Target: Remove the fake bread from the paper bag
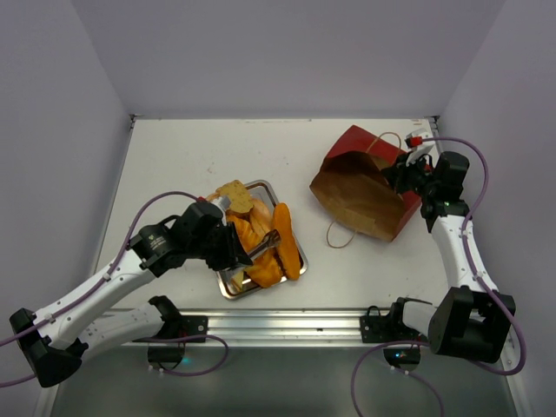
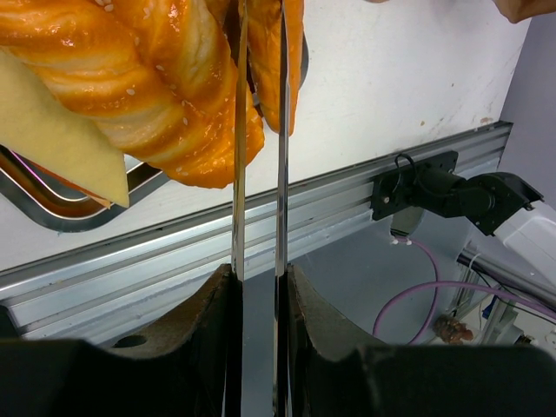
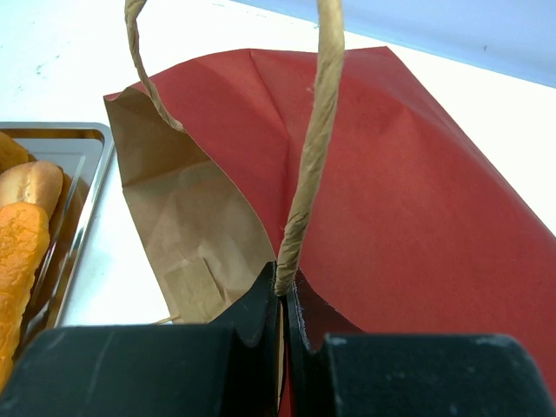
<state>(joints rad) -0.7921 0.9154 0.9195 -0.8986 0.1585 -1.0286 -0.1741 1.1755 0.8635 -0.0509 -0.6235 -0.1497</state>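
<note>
The bag point(image 3: 417, 200) is matt paper, dark red and creased outside, plain brown inside. Its handle point(image 3: 314, 130) is rough twisted paper cord. At left, the tray point(image 3: 95, 165) is shiny metal. The loaf point(image 2: 148, 87) looks like glossy orange plastic; the wedge point(image 2: 52, 139) is matt and pale. The rail point(image 2: 217, 252) is brushed metal. The left gripper point(image 2: 259, 17) holds thin bright metal tongs point(image 2: 239, 174); the right gripper point(image 3: 282, 291) is matt black.

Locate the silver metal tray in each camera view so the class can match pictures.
Top external: silver metal tray just left of centre.
Left wrist: tray rim at the left edge.
Right wrist: tray along the left edge.
Shared landmark: the orange fake bread lying in it.
</note>
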